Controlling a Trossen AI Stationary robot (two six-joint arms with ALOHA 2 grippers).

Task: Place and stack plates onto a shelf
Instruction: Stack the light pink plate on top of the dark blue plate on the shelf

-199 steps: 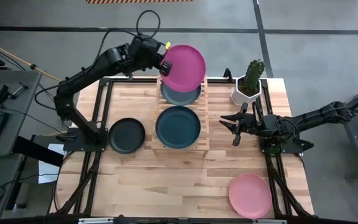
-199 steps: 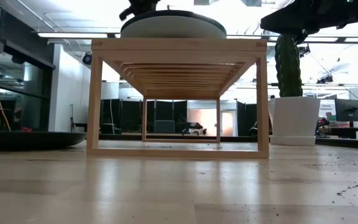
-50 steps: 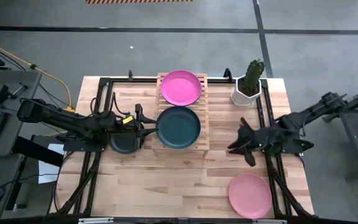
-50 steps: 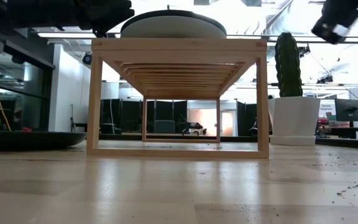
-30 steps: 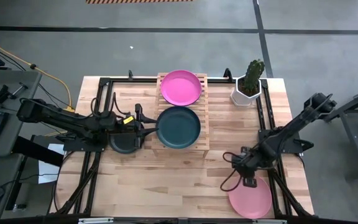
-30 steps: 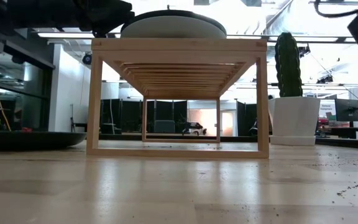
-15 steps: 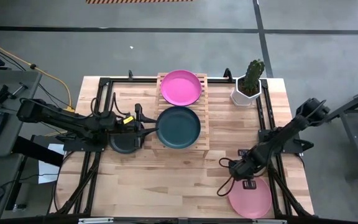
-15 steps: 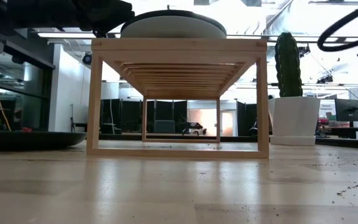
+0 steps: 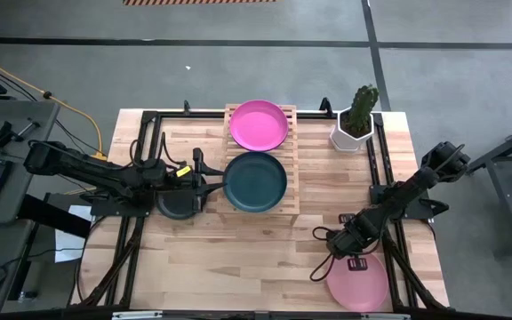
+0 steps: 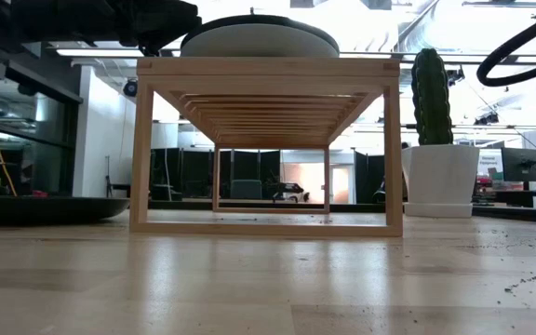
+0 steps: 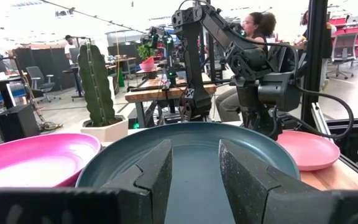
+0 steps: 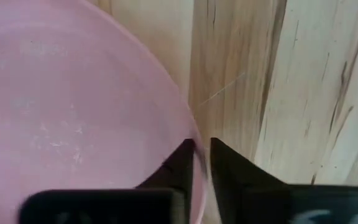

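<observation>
From the high view, the right gripper point(image 9: 348, 252) is sitting right at the back-left edge of the salmon pink plate point(image 9: 361, 280), which is lying on the table point(image 9: 238, 258) well away from the shelf point(image 9: 261, 160). The shelf is already carrying a magenta plate point(image 9: 259, 124) at the back and a dark teal plate point(image 9: 255, 180) at the front. The left gripper point(image 9: 204, 184) is waiting over the black plate point(image 9: 178, 197), just beside the shelf's left side.

The low view isn't giving much: shelf legs, a plate's pale underside on top, the cactus pot point(image 10: 442, 177) off to the side.

In the left wrist view the fingers point(image 11: 157, 171) are standing narrowly apart with nothing between them, looking over the teal plate toward the other arm.

The right wrist view is the good one: its two fingers point(image 12: 224, 163) are straddling the pink plate's rim with only a slim gap, so I'd say it's mid-grab. I can't tell whether it's actually pinching yet.

Next, I'm guessing it needs a firm squeeze, a lift, then a carry over to stack on the shelf.
</observation>
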